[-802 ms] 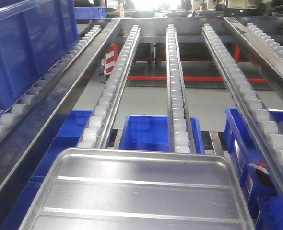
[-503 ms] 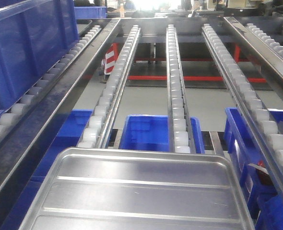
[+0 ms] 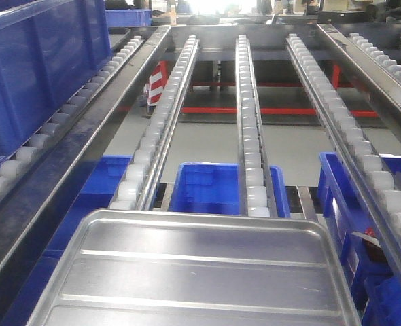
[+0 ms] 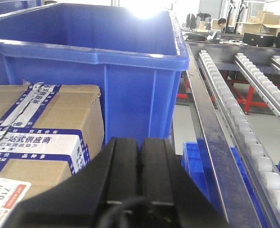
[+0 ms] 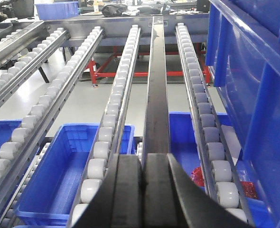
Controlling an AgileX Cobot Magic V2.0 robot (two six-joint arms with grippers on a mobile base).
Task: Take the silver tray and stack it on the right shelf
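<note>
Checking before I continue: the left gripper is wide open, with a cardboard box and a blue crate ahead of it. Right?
No. The left wrist view shows the left gripper shut, fingers pressed together with nothing between them. The cardboard box and blue crate are ahead of it, as you said.

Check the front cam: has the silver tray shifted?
No. The silver tray keeps its far rim right at the near end of the middle roller track.

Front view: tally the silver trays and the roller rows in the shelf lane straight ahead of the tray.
Silver tray: 1
Roller rows between the side rails of the shelf: 3
Total: 4
</note>
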